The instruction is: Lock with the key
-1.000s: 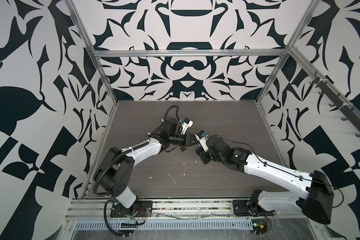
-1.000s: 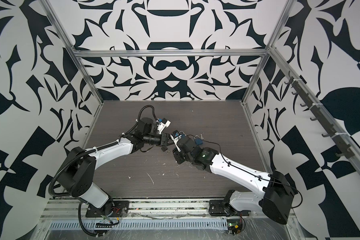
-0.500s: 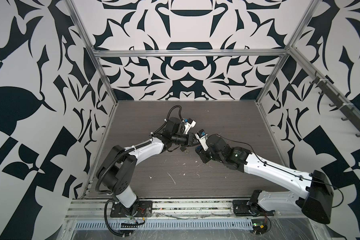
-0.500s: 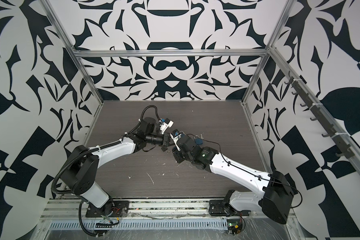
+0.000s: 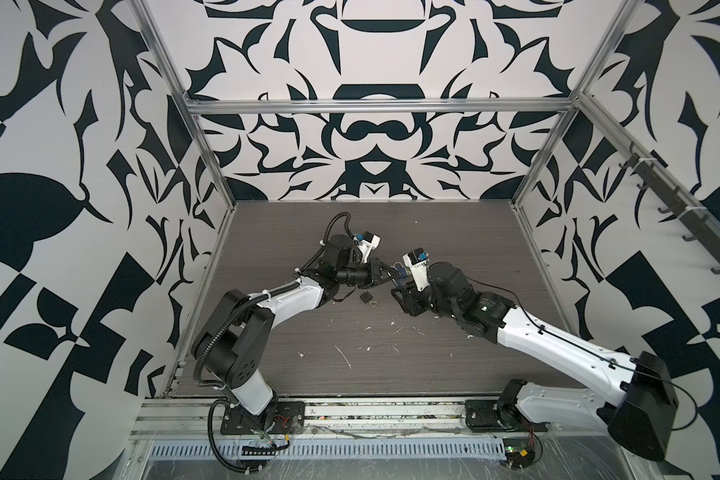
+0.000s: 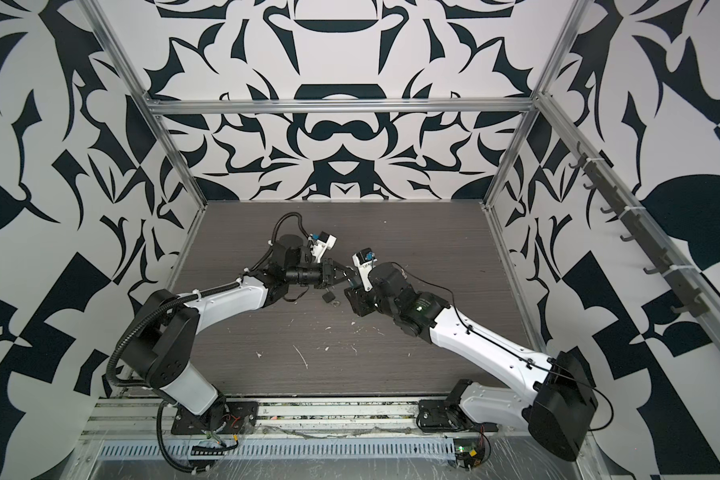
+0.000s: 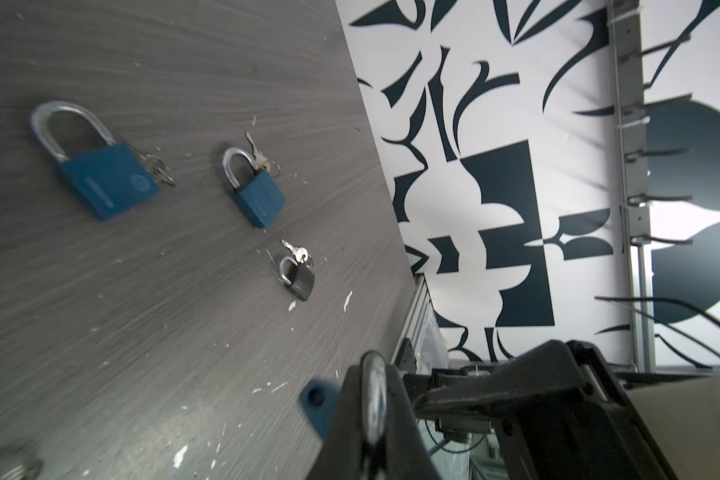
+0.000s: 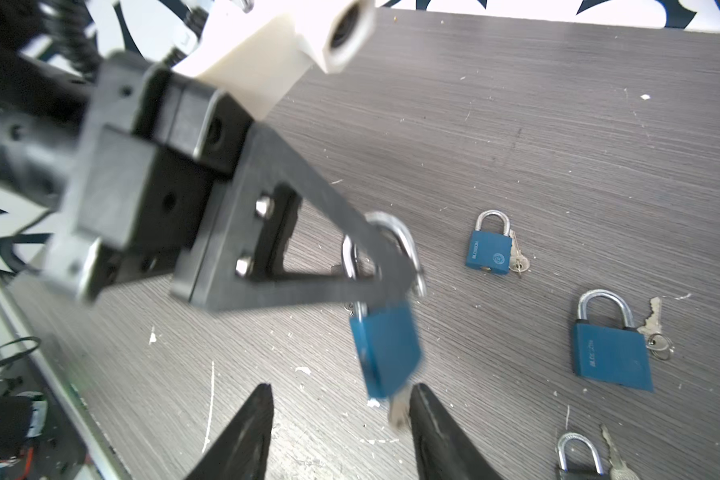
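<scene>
The dark wood-grain desk (image 5: 454, 232) carries small white flecks (image 5: 344, 356), most toward its front edge. Black-and-white patterned walls (image 5: 375, 141) stand at its back and side edges. A rail of dark hooks (image 5: 691, 216) runs along the right wall; a slotted grey strip (image 5: 391, 451) lies before the front edge.

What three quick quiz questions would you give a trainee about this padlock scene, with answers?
1. True or false: the left tool holds the blue padlock by its shackle.
2. How many other padlocks lie on the table?
3. The right tool is: A open, B clamped shut, C out of view.
Key: 1 true; 2 four; 3 A.
</scene>
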`<control>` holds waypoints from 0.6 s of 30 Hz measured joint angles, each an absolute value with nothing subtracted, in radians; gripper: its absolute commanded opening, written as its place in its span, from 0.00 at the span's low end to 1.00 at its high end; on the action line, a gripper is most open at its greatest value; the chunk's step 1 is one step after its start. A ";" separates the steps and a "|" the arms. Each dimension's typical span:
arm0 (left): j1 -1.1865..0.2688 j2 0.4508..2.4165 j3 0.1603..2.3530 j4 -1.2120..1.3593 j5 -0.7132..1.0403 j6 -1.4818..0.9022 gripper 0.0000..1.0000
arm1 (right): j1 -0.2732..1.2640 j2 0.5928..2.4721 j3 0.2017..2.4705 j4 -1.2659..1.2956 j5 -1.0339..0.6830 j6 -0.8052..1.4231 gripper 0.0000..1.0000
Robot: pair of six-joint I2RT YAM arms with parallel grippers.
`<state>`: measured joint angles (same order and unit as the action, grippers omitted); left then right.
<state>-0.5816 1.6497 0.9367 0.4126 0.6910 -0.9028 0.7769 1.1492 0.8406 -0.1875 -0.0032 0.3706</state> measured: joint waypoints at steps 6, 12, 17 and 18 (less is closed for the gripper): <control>-0.563 1.681 0.936 0.510 0.669 -0.992 0.00 | 0.681 1.058 0.760 -0.127 -0.091 0.393 0.50; -0.565 1.704 0.936 0.543 0.670 -1.065 0.00 | 0.649 1.041 0.715 -0.040 -0.139 0.364 0.50; -0.565 1.707 0.951 0.541 0.681 -1.095 0.00 | 0.649 1.082 0.711 0.029 -0.167 0.333 0.48; -0.566 1.707 0.955 0.542 0.683 -1.099 0.00 | 0.648 1.093 0.711 0.039 -0.171 0.329 0.48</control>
